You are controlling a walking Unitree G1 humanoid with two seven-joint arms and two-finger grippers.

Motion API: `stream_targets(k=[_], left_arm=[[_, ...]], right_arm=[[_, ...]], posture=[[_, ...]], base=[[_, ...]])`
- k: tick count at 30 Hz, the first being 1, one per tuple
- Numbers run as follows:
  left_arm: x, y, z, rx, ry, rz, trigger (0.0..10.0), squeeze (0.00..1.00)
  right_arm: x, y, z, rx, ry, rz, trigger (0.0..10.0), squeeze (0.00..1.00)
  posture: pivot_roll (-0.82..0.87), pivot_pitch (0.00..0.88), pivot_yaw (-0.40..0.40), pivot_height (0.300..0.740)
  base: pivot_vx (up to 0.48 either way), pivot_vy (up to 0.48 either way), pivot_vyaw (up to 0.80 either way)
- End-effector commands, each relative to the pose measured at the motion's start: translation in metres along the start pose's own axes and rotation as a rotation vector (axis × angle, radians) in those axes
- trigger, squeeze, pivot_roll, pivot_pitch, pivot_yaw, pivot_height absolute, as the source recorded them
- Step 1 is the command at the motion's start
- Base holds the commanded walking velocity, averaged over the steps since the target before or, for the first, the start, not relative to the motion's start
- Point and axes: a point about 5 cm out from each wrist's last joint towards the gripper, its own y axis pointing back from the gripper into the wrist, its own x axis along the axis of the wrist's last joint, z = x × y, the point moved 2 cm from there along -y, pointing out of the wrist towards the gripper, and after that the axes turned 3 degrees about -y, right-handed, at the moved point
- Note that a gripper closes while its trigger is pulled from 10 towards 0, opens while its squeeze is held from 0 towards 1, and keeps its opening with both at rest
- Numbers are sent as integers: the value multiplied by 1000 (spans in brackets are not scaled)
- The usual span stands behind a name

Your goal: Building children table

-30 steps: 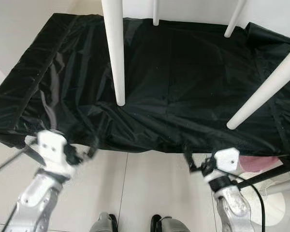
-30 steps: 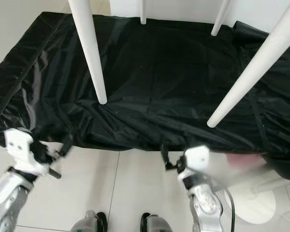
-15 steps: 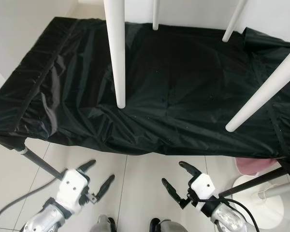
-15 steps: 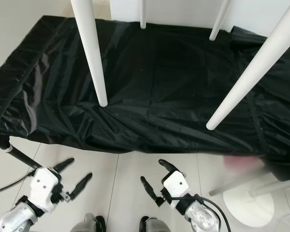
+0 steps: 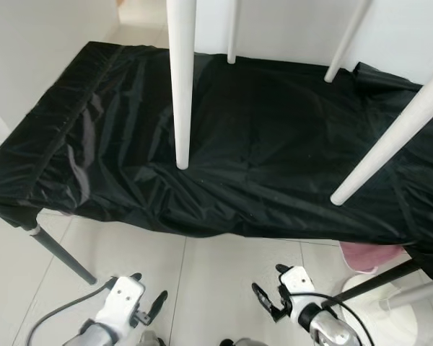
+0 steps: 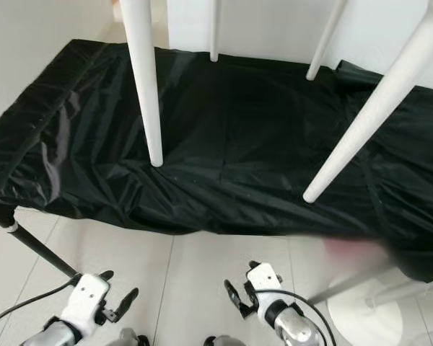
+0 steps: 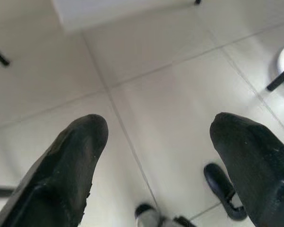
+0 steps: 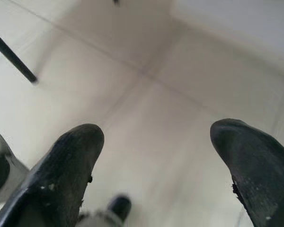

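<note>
Left gripper [image 5: 146, 292]: low over the tiled floor [image 5: 209, 267], below the counter's near edge, fingers spread wide, holding nothing.
Right gripper [image 5: 269, 292]: beside it over the floor, also spread wide and empty.
Counter [image 5: 274, 158]: draped in black sheet.
Children table legs [image 5: 181, 86]: four white legs point up, standing on the counter's middle and far edge.

Bright even daylight, soft glare, blurred wrist views
</note>
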Motion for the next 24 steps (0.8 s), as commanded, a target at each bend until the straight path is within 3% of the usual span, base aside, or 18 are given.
stream_targets(k=[1, 2, 4, 6, 9, 12, 16, 19, 21, 23, 24], left_arm=[[-14, 3, -2, 45, 13, -72, 10000, 0], [-14, 3, -2, 45, 13, -72, 10000, 0], [-28, -2, -9, 133, 67, -173, 10000, 0], [-32, -4, -11, 166, 98, -215, 10000, 0], [-36, -5, -11, 187, 145, -250, 10000, 0], [-52, -2, -7, 223, 174, -369, 10000, 0], [-64, 4, -2, 234, 198, -452, 10000, 0], [-67, 4, 2, 228, 203, -481, 10000, 0], [-66, 1, 4, 213, 189, -488, 10000, 0], [-66, -3, 7, 190, 81, -540, 10000, 0], [-66, -3, 7, 190, 81, -540, 10000, 0]], right_arm=[[-18, 6, 6, -65, -54, -83, 10000, 0], [-18, 6, 6, -65, -54, -83, 10000, 0], [-41, 14, 17, -187, -130, -205, 10000, 0], [-51, 19, 19, -233, -169, -257, 10000, 0], [-60, 25, 20, -272, -205, -306, 10000, 0], [-78, 36, 18, -332, -267, -399, 10000, 0], [-87, 41, 14, -345, -306, -452, 10000, 0], [-91, 41, 8, -316, -280, -495, 10000, 0], [-95, 42, 4, -286, -172, -563, 10000, 0], [-100, 43, 2, -284, -76, -632, 10000, 0], [-100, 43, 2, -284, -76, -632, 10000, 0]], posture=[[20, 89, -46, 740], [20, 89, -46, 740], [12, 70, -38, 740], [10, 66, -37, 740], [10, 57, -35, 740], [6, 39, -31, 740], [-2, 24, -37, 740], [0, 26, -36, 740], [4, 33, -34, 740], [3, 35, -30, 740], [3, 35, -30, 740]], base=[[0, 0, 0], [0, 0, 0], [0, 0, 0], [0, 0, 0], [0, 0, 0], [0, 0, 0], [0, 0, 0], [0, 0, 0], [0, 0, 0], [0, 0, 0], [0, 0, 0]])
